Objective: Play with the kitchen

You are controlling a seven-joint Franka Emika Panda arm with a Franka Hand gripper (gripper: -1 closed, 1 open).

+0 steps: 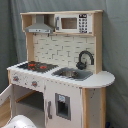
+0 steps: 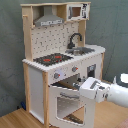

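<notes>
The kitchen of pale wood and white panels fills both exterior views. It has a black-red hob, a black faucet over the sink and a grey hood. Its windowed oven door stands swung out from the front. In the first exterior view the door shows as a slanted white strip. My white arm comes in from the second exterior view's right, and my gripper is at the door's top edge. A white part of the arm shows at the first exterior view's bottom.
A toy microwave sits beside the hood on the top shelf. Under the sink is a white cupboard door with a dark panel. A grey curtain hangs behind the kitchen, which stands on a wooden floor.
</notes>
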